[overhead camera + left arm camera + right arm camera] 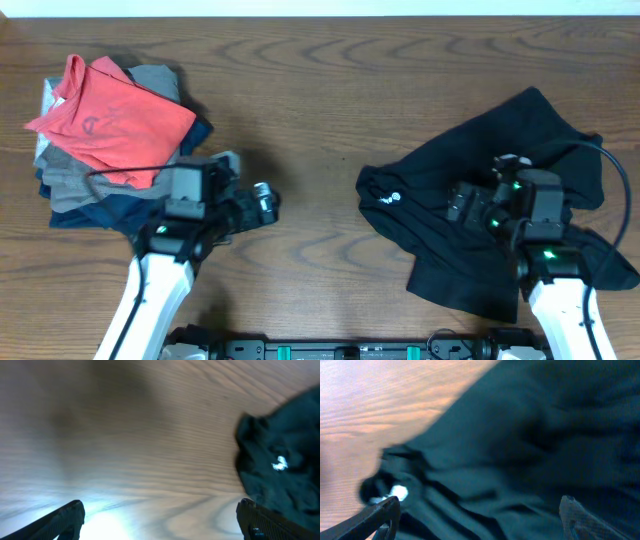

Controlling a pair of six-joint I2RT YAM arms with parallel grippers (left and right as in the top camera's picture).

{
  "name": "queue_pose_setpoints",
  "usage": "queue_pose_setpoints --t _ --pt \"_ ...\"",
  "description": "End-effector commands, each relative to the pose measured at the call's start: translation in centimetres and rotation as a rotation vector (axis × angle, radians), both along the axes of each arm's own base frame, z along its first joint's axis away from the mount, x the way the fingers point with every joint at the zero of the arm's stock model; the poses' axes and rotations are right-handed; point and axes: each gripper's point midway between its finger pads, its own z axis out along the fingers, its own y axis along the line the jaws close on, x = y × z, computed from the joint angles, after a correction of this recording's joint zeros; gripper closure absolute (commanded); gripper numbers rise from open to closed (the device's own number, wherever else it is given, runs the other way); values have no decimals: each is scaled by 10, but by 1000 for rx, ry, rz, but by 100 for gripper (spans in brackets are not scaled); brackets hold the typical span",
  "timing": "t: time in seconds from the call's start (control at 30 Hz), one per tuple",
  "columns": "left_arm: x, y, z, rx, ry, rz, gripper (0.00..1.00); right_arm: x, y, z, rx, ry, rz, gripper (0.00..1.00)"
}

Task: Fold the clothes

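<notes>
Black plastic fingers (375, 517) of the right gripper (481, 502) stand wide apart and hold nothing. They hang just above the plain black soft-fabric short-sleeved shirt (445, 255), which fills most of the right wrist view in loose ridges. The left gripper (161, 505) is likewise spread wide and empty, over the bare brown wood-grain table (150, 435), near the shirt's left edge but apart from it.

The shirt lies crumpled on the right half of the table, in front of the right arm. Its small white logo mark (393, 198) sits at the bunched edge that faces the table's middle. No fold is made yet, and the garment is not flat.

The step in hand appears to be the first grasp, for spreading. Recommended procedure:

1. Lower the right fingers onto a raised ridge or an outer edge, not onto flat cloth, so the pads close on fabric.
2. Bring the left gripper to the logo edge and pinch there.
3. Draw the two grasps apart, low over the table, until the wrinkles clear.

Risk: pinching several layers at once would drag the whole bundle.

Farther off, at the left, a coral-red shirt with a dark emblem (110, 120) tops a stack of grey and navy folded garments (110, 200). Keep the left arm clear of it.
</notes>
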Motion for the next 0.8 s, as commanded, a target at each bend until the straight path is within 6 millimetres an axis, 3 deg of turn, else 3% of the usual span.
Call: queue_pose_setpoints --t 0.0,0.17,0.43,0.67,0.7,0.77 --pt "1 -34 -4 -76 43 -65 2 -10 -31 -2 -83 34 -120 1" --pt "0 -89 -24 -88 44 -211 2 -33 -57 -16 -141 143 -239 1" --pt "-6 -172 -57 -146 3 -373 2 -39 -59 -19 -142 170 -250 1" --pt "2 -211 -90 -153 -64 -372 2 -45 -59 -23 -142 199 -247 1" --pt "4 -216 -91 -166 -81 -382 5 -46 -59 -24 -142 204 -247 1" --pt "6 -224 -91 -185 -110 -393 29 -48 -58 -24 -143 211 -246 1"
